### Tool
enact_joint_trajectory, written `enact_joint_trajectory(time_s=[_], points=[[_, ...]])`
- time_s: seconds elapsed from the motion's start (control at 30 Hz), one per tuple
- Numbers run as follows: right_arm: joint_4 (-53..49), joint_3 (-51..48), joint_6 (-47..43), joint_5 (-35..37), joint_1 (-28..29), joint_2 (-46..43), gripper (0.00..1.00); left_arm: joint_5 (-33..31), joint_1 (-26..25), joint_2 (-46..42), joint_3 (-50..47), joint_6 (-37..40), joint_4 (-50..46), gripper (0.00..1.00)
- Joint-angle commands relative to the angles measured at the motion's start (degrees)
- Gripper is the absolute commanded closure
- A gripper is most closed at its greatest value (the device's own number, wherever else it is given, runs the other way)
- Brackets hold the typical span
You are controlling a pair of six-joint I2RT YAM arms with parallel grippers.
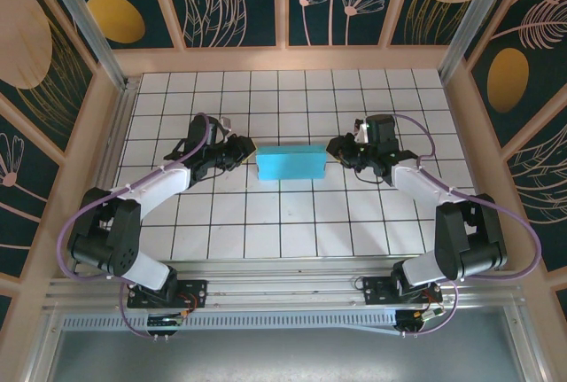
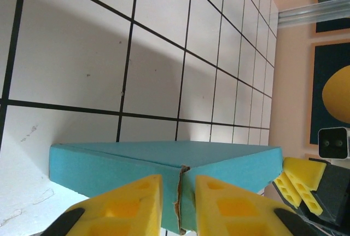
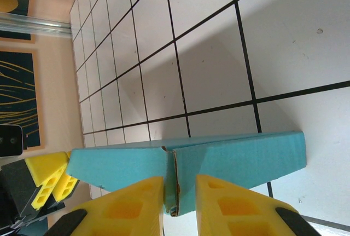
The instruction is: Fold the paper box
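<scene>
TOP VIEW
- counts: 1 paper box, 2 arms, 2 grippers
- paper box (image 1: 291,162): mid surface, long side running left-right, one gripper at each end; turquoise matte card, low rectangular block shape
- left gripper (image 1: 249,153): at the box's left end; arm rises from its base at lower left, elbow bent, forearm reaching up and right
- right gripper (image 1: 334,148): at the box's right end; arm mirrors the left, elbow out toward the right edge
- surface (image 1: 292,222): white tiles, thin black grid lines
- arm build: white and black links, one purple cable looped along each

LEFT WRIST VIEW
- counts: 2 own pads, 1 box, 1 other gripper
- pads (image 2: 128,203): yellow foam, blocky, square hollows moulded in
- left jaws: part open at the box's near end; a ragged upright card seam sits in the narrow gap between the pads
- paper box (image 2: 164,162): resting on the surface, turquoise top and side faces, crisp folded edges, casts a shadow on the tiles
- right gripper (image 2: 295,180): yellow ribbed pads on a black body, at the box's far end

RIGHT WRIST VIEW
- counts: 2 own pads, 1 box, 1 other gripper
- pads (image 3: 235,206): same yellow foam with square hollows
- right jaws: part open at the box's near end, an upright card edge visible between the pads
- paper box (image 3: 240,156): on the surface, turquoise, a flap seam visible on the end face
- left gripper (image 3: 54,178): yellow pads at the far end, touching the box
</scene>
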Motion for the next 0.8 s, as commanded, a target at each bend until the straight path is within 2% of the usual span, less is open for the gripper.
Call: enact_joint_trajectory(time_s=[0.0,0.2,0.33,0.43,0.6,0.77], points=[[-2.32,-2.23,-1.54,3.46,-0.08,1.25,0.78,1.02,-0.38,1.24,-2.08,-1.31,0.03,0.80],[-2.90,-1.99,-2.01,3.99,-0.23,1.45,0.78,2.34,-0.39,1.50,-4.45,-2.32,1.35,0.83],[-5.55,1.68,-2.77,4.74,-0.23,-0.50,0.71,3.66,-0.39,-0.15,-3.78,-1.77,2.74,0.81],[-6.69,3.93,-3.62,4.91,-0.31,-2.50,0.66,3.86,-0.39,-1.68,-2.35,-0.41,2.17,0.73],[-6.07,4.29,-4.73,4.98,-0.27,-4.60,0.59,4.68,-0.43,-3.33,-1.59,0.86,2.43,0.50],[-5.28,1.75,-4.80,4.89,-0.19,-4.27,0.54,6.12,-0.55,-3.13,-1.92,0.88,2.82,0.44]])
